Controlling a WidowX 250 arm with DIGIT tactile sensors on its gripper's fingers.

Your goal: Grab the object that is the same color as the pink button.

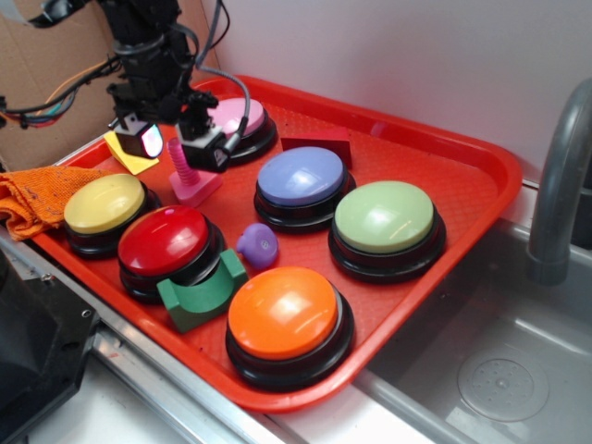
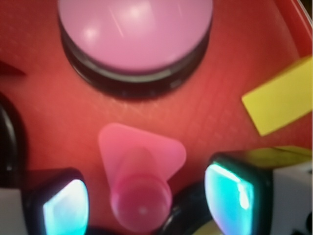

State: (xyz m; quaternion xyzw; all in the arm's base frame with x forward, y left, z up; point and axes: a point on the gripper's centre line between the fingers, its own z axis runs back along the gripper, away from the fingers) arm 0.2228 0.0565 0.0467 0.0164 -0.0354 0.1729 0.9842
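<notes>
While the red tray [image 1: 481,176] sits on a pale surface beside a steel sink [image 1: 499,370], six dome buttons crowd it pretty tight. Pink button [image 1: 242,118] is at the far edge, the pink bolt [image 1: 185,178] upright just in front of it. Jaws are spread, one each side of the bolt; the wrist view shows clear gaps, the exterior doesn't.

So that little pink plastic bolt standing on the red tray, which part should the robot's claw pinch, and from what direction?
Probably the ribbed upright shaft of the small pink plastic bolt, approached from straight above. It stands on its flat base on the red tray, so the shaft points up between the open gripper, whose fingers flank it in the wrist view. The thin base lies too flat to pinch.
</notes>
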